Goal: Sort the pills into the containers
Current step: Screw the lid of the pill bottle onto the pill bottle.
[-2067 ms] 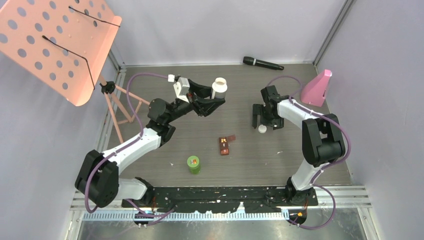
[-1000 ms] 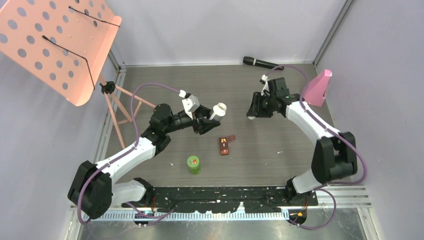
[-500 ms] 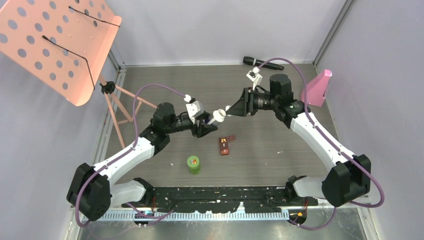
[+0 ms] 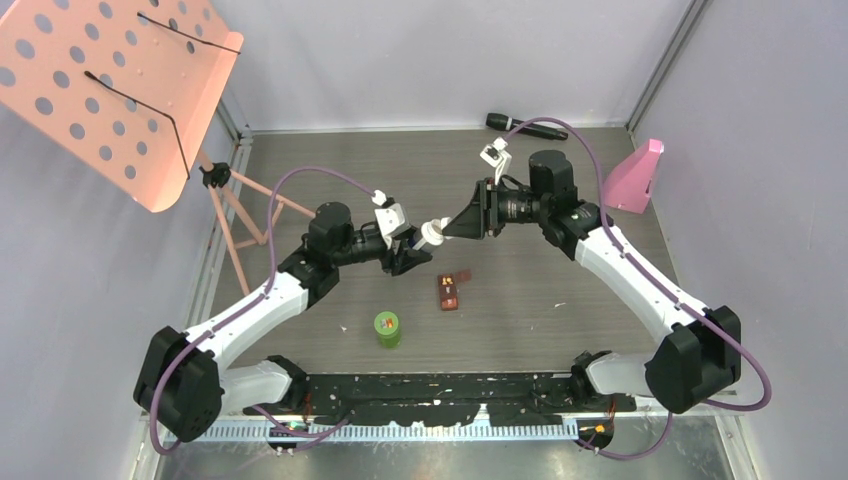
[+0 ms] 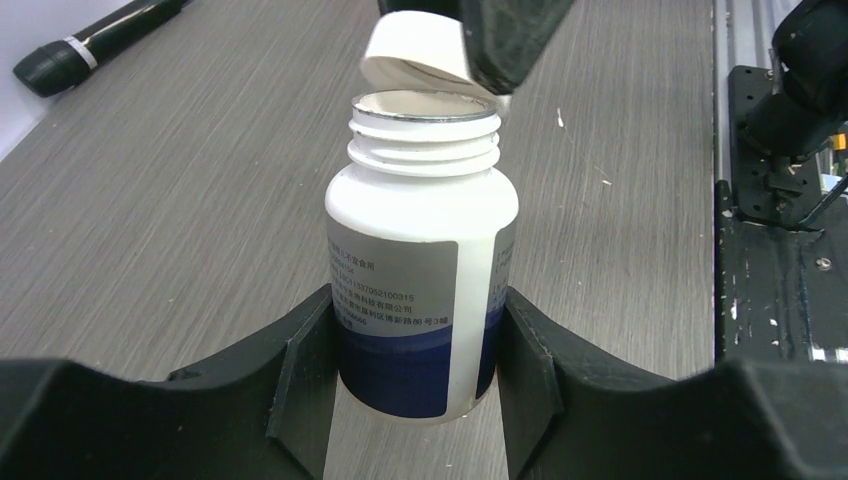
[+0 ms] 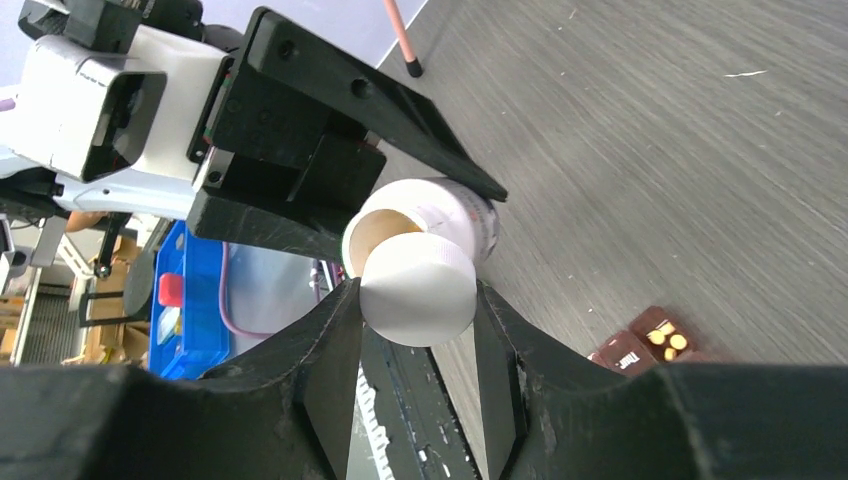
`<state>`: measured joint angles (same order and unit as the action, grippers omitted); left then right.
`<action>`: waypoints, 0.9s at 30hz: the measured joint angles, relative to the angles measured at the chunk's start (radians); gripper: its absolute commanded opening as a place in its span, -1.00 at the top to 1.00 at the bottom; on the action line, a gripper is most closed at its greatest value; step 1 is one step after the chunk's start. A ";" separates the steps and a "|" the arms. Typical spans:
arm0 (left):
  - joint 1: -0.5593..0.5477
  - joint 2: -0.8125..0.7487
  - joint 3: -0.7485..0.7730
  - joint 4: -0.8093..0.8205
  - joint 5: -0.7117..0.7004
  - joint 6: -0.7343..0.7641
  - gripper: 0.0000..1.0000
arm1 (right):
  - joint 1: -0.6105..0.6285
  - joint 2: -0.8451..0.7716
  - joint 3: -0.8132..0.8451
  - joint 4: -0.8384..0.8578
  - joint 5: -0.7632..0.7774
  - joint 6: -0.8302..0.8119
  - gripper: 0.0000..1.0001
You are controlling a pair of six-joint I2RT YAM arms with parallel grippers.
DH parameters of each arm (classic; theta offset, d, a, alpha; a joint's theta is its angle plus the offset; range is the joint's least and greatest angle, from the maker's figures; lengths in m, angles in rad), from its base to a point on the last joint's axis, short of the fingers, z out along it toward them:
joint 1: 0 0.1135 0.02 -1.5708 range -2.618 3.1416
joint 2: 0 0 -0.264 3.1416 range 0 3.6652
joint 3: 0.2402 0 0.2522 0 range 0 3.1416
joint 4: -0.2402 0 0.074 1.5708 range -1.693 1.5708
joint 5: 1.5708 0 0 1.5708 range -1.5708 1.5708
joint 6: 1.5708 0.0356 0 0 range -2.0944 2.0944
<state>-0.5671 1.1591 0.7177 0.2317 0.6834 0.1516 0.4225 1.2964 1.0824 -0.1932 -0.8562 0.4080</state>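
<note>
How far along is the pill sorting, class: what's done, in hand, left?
Done: white bottle is uncapped. In hand: left fingers hold it, right fingers hold its cap at the mouth. Left: yellow pills sit in the brown case; green-lidded bottle stands closed.

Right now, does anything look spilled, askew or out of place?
Nothing spilled. The white bottle, tilted in the left gripper, is uncapped; the right gripper holds its cap at the mouth. The brown case lies open on the table.
</note>
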 measured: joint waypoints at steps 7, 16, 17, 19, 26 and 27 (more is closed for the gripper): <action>0.000 0.000 0.002 -0.016 -0.042 0.013 1.00 | 0.014 0.000 0.000 0.004 -0.007 0.014 0.42; 0.000 0.009 0.055 -0.109 -0.031 0.062 1.00 | 0.040 0.023 0.058 -0.087 0.019 -0.068 0.42; 0.000 0.011 0.060 -0.121 -0.029 0.070 1.00 | 0.042 0.031 0.072 -0.103 0.024 -0.083 0.42; 0.000 0.015 0.071 -0.143 -0.023 0.089 1.00 | 0.049 0.045 0.098 -0.134 0.033 -0.109 0.42; 0.000 0.031 0.102 -0.216 -0.006 0.146 1.00 | 0.069 0.087 0.171 -0.230 0.056 -0.180 0.42; 0.000 0.033 0.104 -0.224 -0.006 0.151 1.00 | 0.072 0.092 0.176 -0.243 0.058 -0.189 0.42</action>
<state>-0.5671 1.1919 0.8219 0.0078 0.6773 0.3031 0.4942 1.3888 1.2583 -0.4358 -0.7979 0.2188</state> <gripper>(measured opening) 0.528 0.470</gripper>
